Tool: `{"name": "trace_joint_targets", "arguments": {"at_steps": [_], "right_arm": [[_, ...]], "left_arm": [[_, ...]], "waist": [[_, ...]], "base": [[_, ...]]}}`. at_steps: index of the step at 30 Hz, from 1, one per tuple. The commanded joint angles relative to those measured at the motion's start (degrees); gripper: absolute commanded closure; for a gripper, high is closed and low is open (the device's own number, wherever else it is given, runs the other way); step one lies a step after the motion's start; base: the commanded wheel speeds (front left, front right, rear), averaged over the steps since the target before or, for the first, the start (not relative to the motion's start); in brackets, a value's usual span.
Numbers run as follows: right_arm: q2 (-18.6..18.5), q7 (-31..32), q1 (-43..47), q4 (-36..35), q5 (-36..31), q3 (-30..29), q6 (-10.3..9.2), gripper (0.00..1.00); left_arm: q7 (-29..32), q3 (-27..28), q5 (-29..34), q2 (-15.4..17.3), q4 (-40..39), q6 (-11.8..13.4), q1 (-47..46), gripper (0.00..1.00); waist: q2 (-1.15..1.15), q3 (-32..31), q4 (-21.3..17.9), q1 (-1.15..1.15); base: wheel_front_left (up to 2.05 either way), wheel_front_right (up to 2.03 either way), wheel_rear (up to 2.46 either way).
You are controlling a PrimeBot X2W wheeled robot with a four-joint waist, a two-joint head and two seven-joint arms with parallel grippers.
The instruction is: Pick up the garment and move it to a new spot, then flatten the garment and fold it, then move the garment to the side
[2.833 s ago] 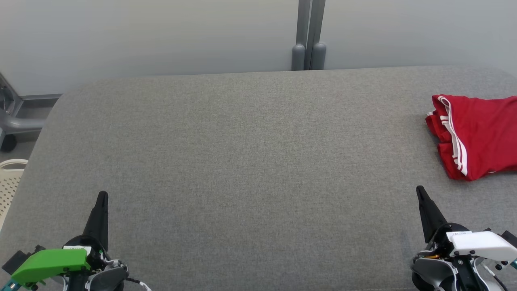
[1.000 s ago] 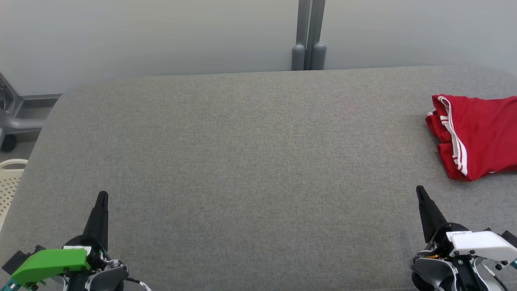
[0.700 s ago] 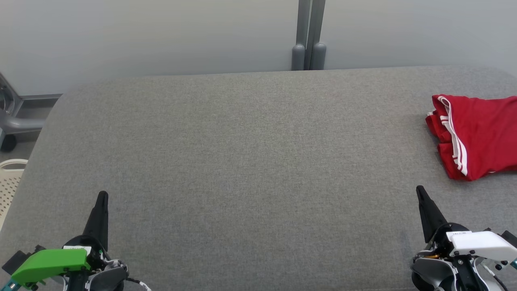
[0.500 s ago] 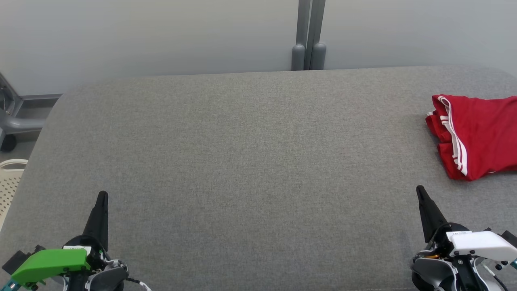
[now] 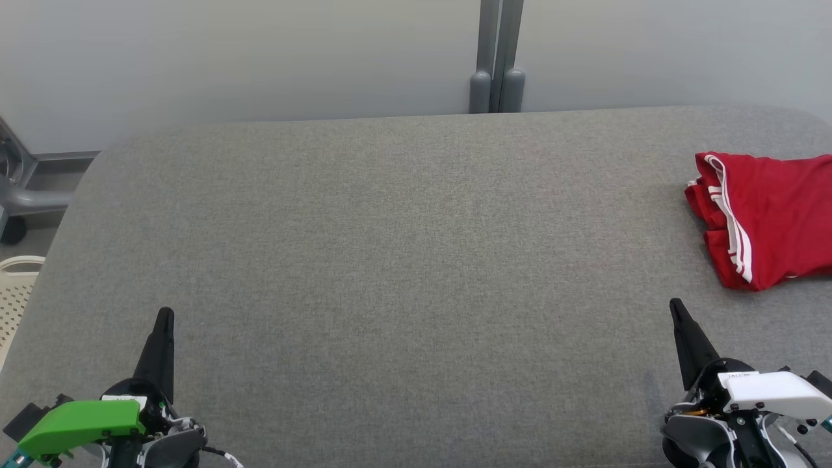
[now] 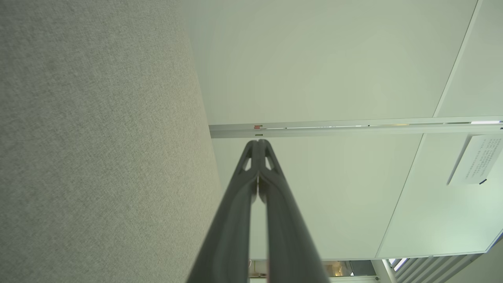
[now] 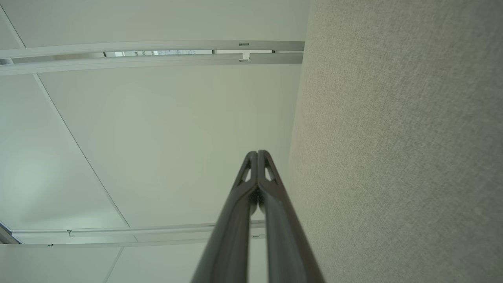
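The garment (image 5: 773, 218) is red with white stripes and lies folded at the far right of the grey padded table (image 5: 403, 247), partly cut off by the head view's right edge. My left gripper (image 5: 165, 314) rests shut over the table's near left corner, far from the garment. Over the near right sits my right gripper (image 5: 675, 304), also shut, a short way in front of the garment and not touching it. In the wrist views the left gripper (image 6: 258, 142) and right gripper (image 7: 257, 152) each show both fingers pressed together with nothing between them.
A pale wall with a grey post (image 5: 497, 58) stands behind the table's far edge. A perforated white basket (image 5: 14, 292) and a grey frame (image 5: 26, 188) sit beyond the left edge. The table's middle is bare grey fabric.
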Motion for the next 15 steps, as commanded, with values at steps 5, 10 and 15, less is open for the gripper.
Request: {"name": "trace_joint_targets", "arguments": {"at_steps": [5,10,15], "right_arm": [[-0.4,-0.3,-0.2,-0.3,0.6,0.2,0.02,1.0],[-0.5,-0.4,-0.2,-0.3,0.6,0.2,0.02,1.0],[-0.5,-0.5,-0.2,-0.4,0.6,0.3,0.02,1.0]], "left_arm": [[0.0,0.1,0.0,0.2,-0.1,0.1,-0.8,1.0],[0.0,0.1,0.0,0.2,-0.1,0.1,-0.8,1.0],[0.0,0.1,0.0,0.2,-0.1,0.1,-0.8,1.0]], "waist": [[0.0,0.0,0.0,0.0],[0.0,0.0,0.0,0.0],[0.0,0.0,0.0,0.0]], "base": [[0.0,0.0,0.0],[0.0,0.0,0.0],[0.0,0.0,0.0]]}}
